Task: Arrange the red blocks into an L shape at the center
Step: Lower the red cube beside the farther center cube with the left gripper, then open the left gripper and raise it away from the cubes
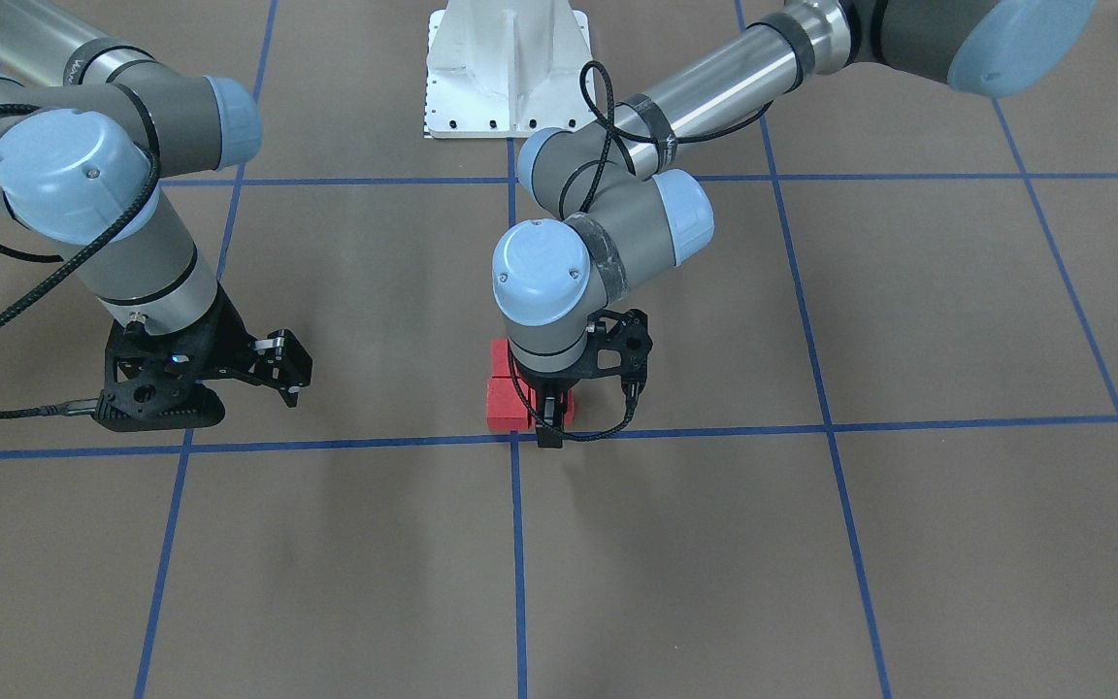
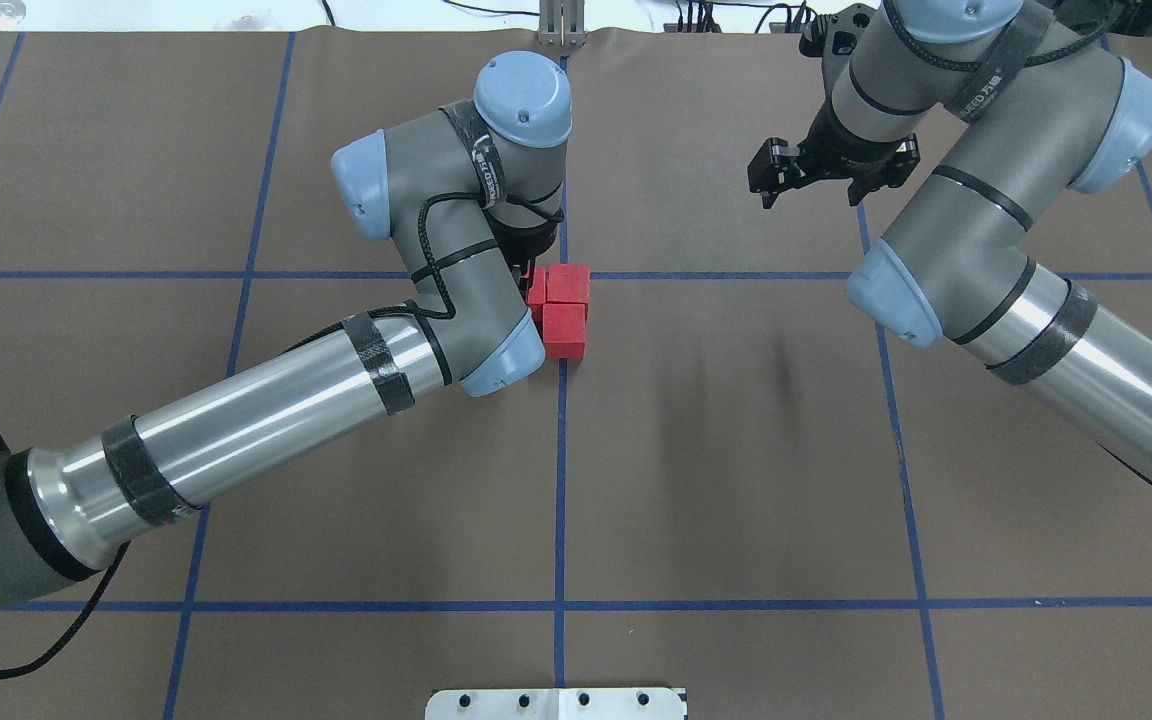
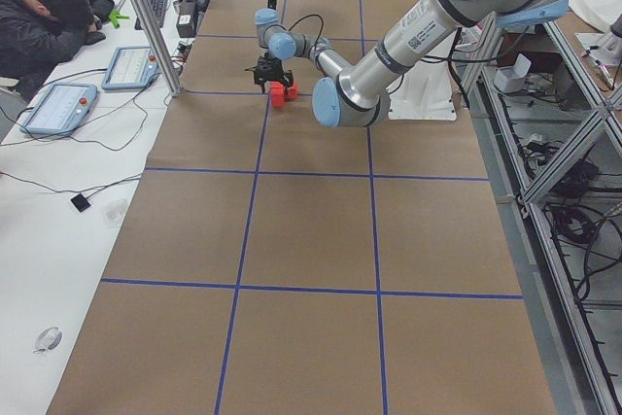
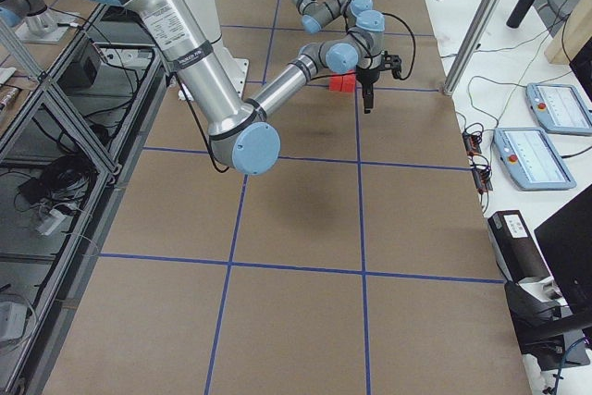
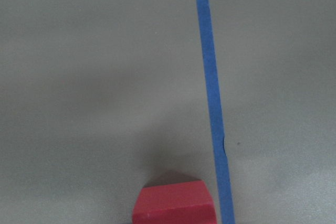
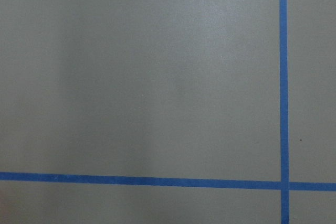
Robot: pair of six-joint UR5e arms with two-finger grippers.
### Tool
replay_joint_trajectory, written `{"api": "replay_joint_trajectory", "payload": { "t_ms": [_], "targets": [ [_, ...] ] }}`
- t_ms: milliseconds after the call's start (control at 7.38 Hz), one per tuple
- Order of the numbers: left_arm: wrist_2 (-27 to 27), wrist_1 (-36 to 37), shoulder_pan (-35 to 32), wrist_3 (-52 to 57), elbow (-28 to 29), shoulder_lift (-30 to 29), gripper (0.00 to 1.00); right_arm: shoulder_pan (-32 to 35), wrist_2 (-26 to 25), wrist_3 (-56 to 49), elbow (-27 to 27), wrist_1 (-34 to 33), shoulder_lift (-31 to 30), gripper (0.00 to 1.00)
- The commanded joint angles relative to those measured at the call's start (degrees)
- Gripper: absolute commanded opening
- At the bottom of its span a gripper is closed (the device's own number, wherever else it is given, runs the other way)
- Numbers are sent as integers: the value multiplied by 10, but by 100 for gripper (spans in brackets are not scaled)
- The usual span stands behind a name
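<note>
**Left hand already over the blocks**

The left hand (image 1: 549, 416) points straight down at the left end of the red blocks (image 1: 509, 393); I cannot tell if it grips. They touch, just robot-side of the center (image 1: 516, 439). The right hand (image 1: 287, 374) hangs open, well apart.

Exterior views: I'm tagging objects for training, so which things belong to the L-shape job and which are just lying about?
Job:
red blocks
centre crossing
left arm, at the blocks

Lying about:
white base plate
two tablets
</note>
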Motion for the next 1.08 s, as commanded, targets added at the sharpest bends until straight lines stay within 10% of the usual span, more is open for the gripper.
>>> {"api": "replay_joint_trajectory", "payload": {
  "t_ms": [0,542,949],
  "targets": [
    [-1,3,-4,6,-6,0,100,1,0,0,0,0,0,99],
    [-4,166,-31,184,-200,39,100,24,10,-2,3,-1,4,99],
    [2,208,-65,401,-425,209,100,19,-76,-4,20,26,-38,99]
  ]
}}
